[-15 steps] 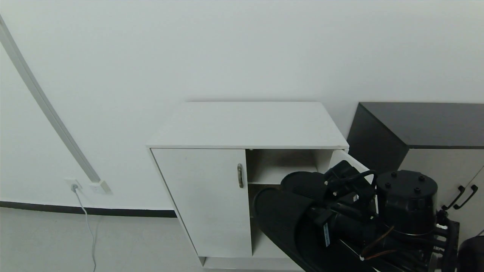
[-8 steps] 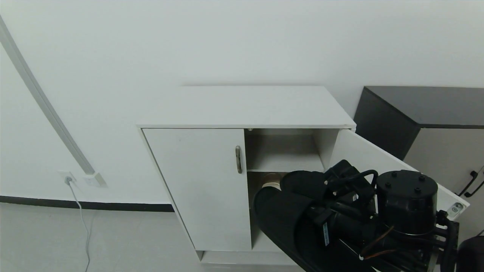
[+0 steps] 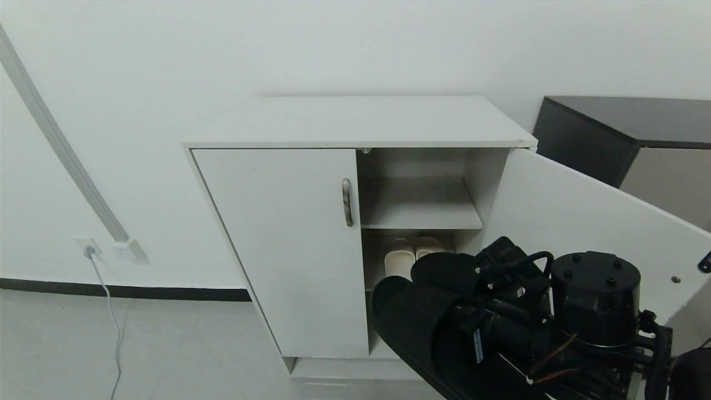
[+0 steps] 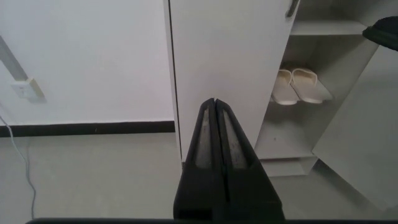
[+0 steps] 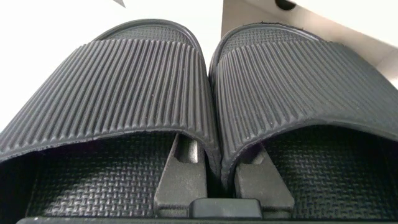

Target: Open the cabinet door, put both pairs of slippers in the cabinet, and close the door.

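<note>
Cabinet [image 3: 355, 119] open | beige slippers [image 4: 301, 86] inside | right fingers [image 5: 180, 180] pinch black slippers [image 5: 124, 81] | left fingers [image 4: 204, 140] together, empty

The left gripper [image 4: 214, 109], jaws pressed together, points toward the white cabinet [image 4: 186, 37] by its closed left door [image 4: 227, 56], with a pair of cream slippers [image 4: 301, 86] side by side on the lower shelf [image 4: 283, 140] of the open compartment.

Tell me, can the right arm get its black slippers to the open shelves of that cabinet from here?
Probably not yet: the cabinet is still too far off. The right door is swung wide, and nothing stands between the black slippers in the right arm's jaws and the bare upper shelf. The beige slippers sit on the shelf below.
</note>
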`<state>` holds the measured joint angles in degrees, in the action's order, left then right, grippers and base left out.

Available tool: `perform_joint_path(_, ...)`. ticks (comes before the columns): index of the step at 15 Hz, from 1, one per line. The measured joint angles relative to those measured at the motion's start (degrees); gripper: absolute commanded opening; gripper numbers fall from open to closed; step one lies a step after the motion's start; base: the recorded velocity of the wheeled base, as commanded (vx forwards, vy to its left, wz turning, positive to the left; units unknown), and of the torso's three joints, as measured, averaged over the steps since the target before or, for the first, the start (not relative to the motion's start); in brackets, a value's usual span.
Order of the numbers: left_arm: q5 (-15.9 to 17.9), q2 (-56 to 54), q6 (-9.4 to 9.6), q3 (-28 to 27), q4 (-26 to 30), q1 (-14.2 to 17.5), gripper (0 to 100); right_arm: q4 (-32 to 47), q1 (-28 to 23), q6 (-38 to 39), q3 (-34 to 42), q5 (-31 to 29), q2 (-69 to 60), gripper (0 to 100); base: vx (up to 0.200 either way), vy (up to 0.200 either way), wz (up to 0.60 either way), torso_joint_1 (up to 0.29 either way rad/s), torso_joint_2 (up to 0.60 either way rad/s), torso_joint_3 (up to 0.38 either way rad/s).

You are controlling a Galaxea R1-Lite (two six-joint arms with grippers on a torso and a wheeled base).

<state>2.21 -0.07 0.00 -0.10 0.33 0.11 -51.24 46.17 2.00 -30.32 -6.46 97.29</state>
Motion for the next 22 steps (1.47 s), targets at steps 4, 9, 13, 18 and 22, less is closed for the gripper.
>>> perform_joint_path(4,0.0,0.0,0.0,0.0,0.0,-0.01,0,0.0,0.05,0.02,0.0,0.0,0.09,0,0.0,0.0,0.0,-0.105,0.45,0.355)
perform_joint_path(9,0.0,0.0,0.05,-0.01,0.02,0.0,0,0.0,0.05,0.02,0.0,-0.13,0.3,0,0.0,0.0,0.0,-0.04,0.44,0.392)
perform_joint_path(13,0.0,0.0,0.02,-0.01,0.02,0.0,0,0.0,0.05,0.02,0.0,-0.21,0.44,0,0.0,0.0,0.0,0.002,0.17,0.156)
perform_joint_path(18,0.0,0.0,0.02,-0.01,0.0,0.0,0,-0.09,0.09,-0.15,-0.02,-0.21,0.44,0,0.0,0.0,0.0,0.0,0.0,0.0)
perform_joint_path(22,0.0,0.0,0.05,-0.01,0.0,-0.01,0,-1.12,0.28,-1.1,0.34,-0.07,0.55,0,0.0,0.0,0.0,0.0,0.0,0.0)
